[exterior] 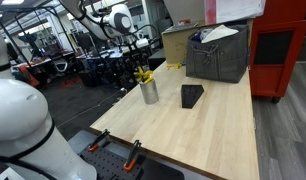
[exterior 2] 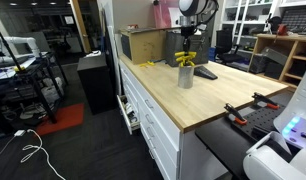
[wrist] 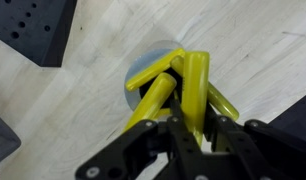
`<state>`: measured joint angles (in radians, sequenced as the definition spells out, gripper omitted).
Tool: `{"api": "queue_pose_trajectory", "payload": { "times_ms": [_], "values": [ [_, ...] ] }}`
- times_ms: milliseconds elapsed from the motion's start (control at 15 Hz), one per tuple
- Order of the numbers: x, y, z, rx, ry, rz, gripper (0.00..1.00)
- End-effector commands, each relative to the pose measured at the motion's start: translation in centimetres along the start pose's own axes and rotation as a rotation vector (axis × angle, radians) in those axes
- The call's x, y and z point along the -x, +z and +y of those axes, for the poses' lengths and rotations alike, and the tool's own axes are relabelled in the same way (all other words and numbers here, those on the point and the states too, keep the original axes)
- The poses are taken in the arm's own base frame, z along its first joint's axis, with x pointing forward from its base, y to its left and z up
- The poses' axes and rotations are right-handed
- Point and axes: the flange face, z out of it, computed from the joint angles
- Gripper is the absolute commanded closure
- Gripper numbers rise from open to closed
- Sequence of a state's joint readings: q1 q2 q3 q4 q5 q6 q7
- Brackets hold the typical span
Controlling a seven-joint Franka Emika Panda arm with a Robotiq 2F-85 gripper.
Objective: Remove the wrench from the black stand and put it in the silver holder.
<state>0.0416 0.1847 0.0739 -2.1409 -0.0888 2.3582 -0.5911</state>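
The wooden table (exterior: 208,135) carries the silver holder (exterior: 150,93), black stand (exterior: 192,96), grey bin (exterior: 219,58) and cardboard box (exterior: 179,45).

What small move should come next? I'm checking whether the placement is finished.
Probably open the hand and let go. The wrench appears gripped between its fingers, with its far end already inside the silver holder beside other yellow tools. The black stand is bare, so nothing is left to fetch.

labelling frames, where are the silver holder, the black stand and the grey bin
silver holder (exterior: 150,95), exterior view, on its side wall
black stand (exterior: 192,96), exterior view, on its sloped top
grey bin (exterior: 217,60), exterior view, on its front wall
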Motion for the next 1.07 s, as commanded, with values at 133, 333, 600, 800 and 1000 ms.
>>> {"api": "queue_pose_trajectory", "payload": {
  "times_ms": [133, 333, 600, 800, 1000],
  "values": [
    [1.8, -3.0, 0.0, -0.004, -0.165, 0.051, 0.94],
    [1.6, -3.1, 0.5, 0.000, -0.203, 0.042, 0.94],
    [1.3, -2.7, 0.6, 0.012, -0.215, 0.030, 0.94],
    [1.0, -2.4, 0.7, 0.020, -0.177, 0.022, 0.51],
    [1.6, -2.6, 0.5, 0.012, -0.161, 0.032, 0.31]
  ]
}}
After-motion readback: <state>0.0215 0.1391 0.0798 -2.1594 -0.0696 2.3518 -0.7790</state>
